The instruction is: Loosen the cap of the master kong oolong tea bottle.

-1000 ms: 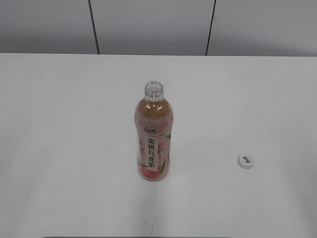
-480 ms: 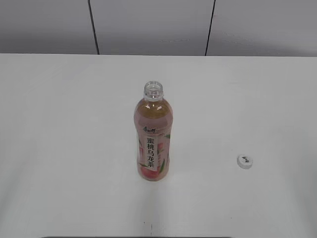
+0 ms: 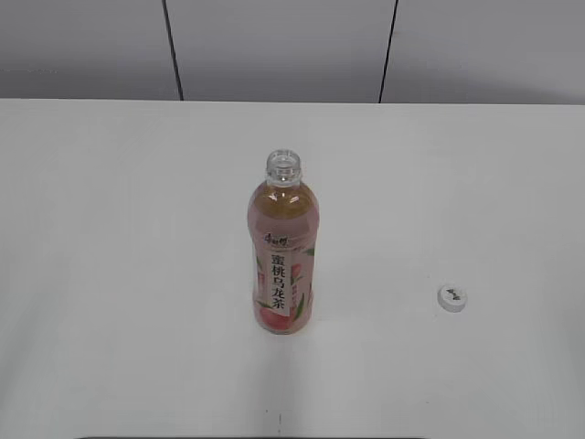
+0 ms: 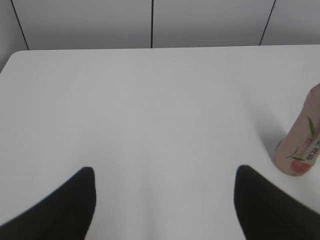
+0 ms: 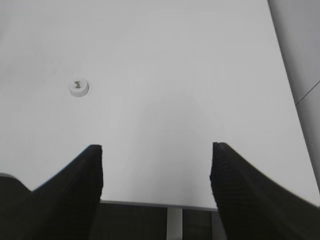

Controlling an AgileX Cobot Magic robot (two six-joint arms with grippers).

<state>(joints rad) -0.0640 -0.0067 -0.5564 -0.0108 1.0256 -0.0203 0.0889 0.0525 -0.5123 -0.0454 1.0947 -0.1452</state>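
The master kong oolong tea bottle (image 3: 283,256) stands upright in the middle of the white table (image 3: 119,238), its neck open with no cap on it. Its lower part also shows at the right edge of the left wrist view (image 4: 300,150). The white cap (image 3: 452,297) lies flat on the table to the right of the bottle, and it also shows in the right wrist view (image 5: 79,87). My left gripper (image 4: 162,175) is open and empty, well left of the bottle. My right gripper (image 5: 156,150) is open and empty over the table's near edge. Neither gripper shows in the exterior view.
A grey panelled wall (image 3: 283,46) runs behind the table's far edge. The table's right edge (image 5: 285,75) shows in the right wrist view, and its front edge (image 5: 160,204) lies just under the right gripper.
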